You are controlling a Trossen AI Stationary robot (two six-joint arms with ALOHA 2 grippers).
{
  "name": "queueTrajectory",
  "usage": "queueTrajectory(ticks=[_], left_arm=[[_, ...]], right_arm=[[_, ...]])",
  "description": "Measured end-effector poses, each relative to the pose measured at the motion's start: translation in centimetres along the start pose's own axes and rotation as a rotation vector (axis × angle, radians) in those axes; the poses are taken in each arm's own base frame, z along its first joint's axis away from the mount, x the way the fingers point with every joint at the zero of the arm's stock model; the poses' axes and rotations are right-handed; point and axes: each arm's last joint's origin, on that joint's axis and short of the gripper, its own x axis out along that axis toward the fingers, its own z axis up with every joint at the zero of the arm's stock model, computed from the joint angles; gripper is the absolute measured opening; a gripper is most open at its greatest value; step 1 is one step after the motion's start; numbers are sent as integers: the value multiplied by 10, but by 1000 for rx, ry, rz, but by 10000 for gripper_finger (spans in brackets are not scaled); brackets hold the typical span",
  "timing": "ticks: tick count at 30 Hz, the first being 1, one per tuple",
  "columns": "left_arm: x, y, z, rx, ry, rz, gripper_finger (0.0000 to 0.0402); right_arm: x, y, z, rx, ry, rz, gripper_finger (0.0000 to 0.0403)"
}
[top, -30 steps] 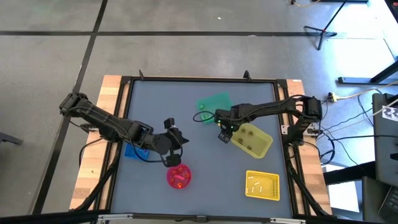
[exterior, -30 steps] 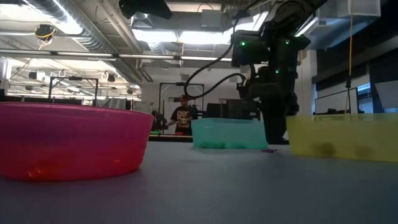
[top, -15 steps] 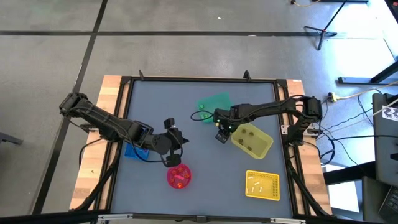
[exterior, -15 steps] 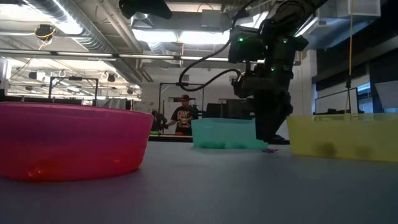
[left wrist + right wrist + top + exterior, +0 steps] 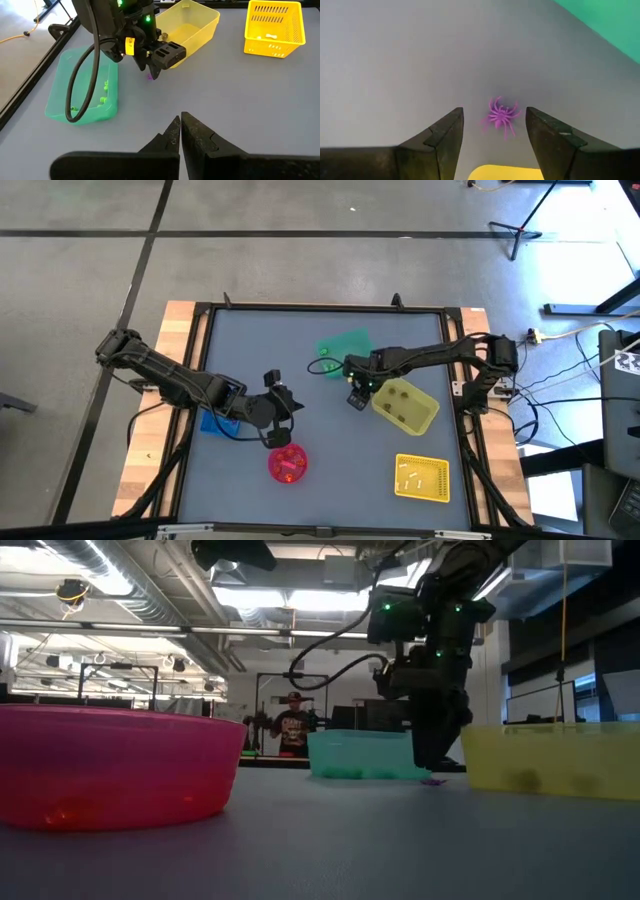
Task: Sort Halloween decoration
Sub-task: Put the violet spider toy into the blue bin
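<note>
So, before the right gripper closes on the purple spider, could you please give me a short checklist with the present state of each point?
1. Right gripper open: ok.
2. Purple spider lies between its fingers: ok.
3. Spider lies free on the table, apart from the green bin and the yellow bin: ok.
4. Fingertips low enough to grip: cannot tell.
5. Left gripper shut, well clear of the spider: ok.

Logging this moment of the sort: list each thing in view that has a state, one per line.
right gripper: open, low over the table, straddling the purple spider
purple spider: loose on the table, not gripped
left gripper: shut, empty
green bin: upright, holds green trinkets
pink bowl: upright
yellow basket: upright, holds white trinkets
</note>
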Motion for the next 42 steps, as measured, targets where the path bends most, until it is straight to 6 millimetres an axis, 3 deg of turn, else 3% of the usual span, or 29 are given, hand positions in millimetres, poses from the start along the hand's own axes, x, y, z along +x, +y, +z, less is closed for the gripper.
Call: queueTrajectory(ticks=[13,36,42], left_arm=[[0,0,0,0,0,0,2],[0,0,0,-1,-1,0,2],[0,0,0,-1,-1,0,2]], right_arm=[[30,-2,-1,3,89,-43,214],[32,-2,-3,-20,122,-13,213],[32,-3,-3,-20,125,-21,179]])
